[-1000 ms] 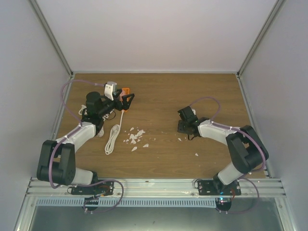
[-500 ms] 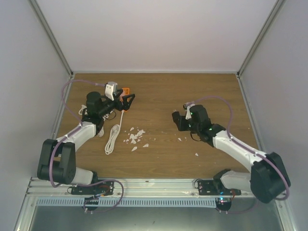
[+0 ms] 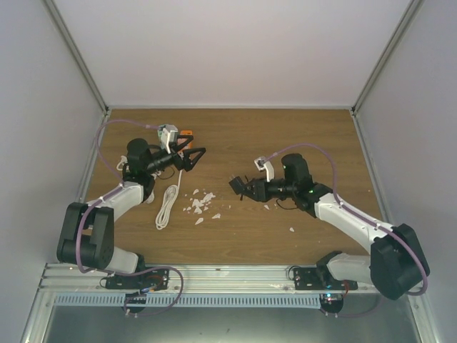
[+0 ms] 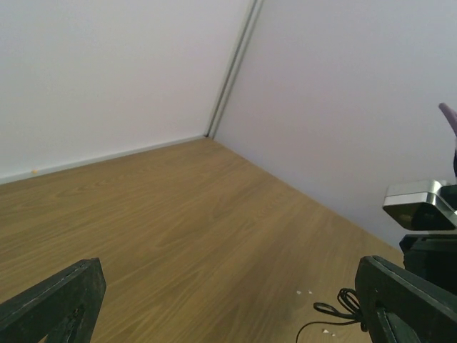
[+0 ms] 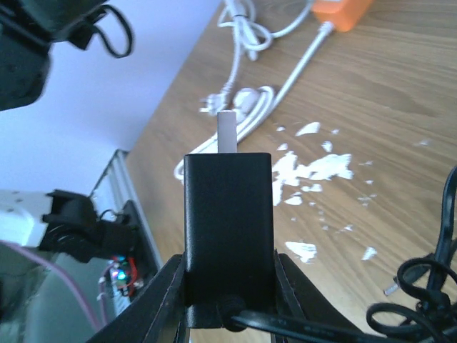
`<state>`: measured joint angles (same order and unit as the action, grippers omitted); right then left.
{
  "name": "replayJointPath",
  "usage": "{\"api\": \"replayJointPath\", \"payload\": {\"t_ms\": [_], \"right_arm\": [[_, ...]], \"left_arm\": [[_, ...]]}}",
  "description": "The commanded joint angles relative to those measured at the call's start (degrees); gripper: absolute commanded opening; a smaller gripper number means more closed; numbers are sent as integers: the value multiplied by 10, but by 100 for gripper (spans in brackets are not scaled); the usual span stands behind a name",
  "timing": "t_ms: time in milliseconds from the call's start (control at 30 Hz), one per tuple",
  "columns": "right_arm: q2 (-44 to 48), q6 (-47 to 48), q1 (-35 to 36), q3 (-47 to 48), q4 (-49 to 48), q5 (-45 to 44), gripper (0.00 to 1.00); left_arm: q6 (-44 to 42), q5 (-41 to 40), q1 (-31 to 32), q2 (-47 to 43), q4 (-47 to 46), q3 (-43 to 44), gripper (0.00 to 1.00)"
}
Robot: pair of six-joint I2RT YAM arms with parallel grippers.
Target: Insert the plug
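Observation:
My right gripper (image 3: 245, 189) is shut on a black plug block (image 3: 235, 185) and holds it above the table, pointing left. In the right wrist view the plug (image 5: 228, 207) sits between both fingers (image 5: 161, 300), its metal prong (image 5: 226, 132) pointing at the white cable. A black cord (image 5: 421, 286) trails from it. The orange power strip (image 3: 186, 133) lies at the far left, also at the top of the right wrist view (image 5: 343, 11). My left gripper (image 3: 191, 156) is open and empty, raised beside the strip. Its fingers (image 4: 57, 300) stand wide apart.
A coiled white cable (image 3: 168, 204) runs from the power strip toward the front. White scraps (image 3: 201, 203) lie scattered mid-table, with a few more (image 3: 291, 229) to the right. Grey walls close in the left, back and right sides.
My right arm has stretched out to the left and lifted the plug off the table, turning it toward the left arm. My left gripper has tilted a little to the right.

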<state>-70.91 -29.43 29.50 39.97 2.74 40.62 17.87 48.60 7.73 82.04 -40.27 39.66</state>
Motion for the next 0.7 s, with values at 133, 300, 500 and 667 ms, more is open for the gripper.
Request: {"api": "replayJointPath", "payload": {"t_ms": [133, 300, 500, 667], "right_arm": [[3, 1, -7, 17, -3, 48, 1], [41, -31, -23, 10, -3, -22, 0], [73, -96, -60, 23, 17, -72, 1], [-12, -129, -100, 34, 42, 0, 1]], "left_arm": [[12, 54, -2, 6, -74, -8, 99], [16, 70, -2, 7, -93, -13, 99], [-52, 109, 23, -17, -89, -24, 93], [-198, 72, 99, -78, -11, -37, 93]]}}
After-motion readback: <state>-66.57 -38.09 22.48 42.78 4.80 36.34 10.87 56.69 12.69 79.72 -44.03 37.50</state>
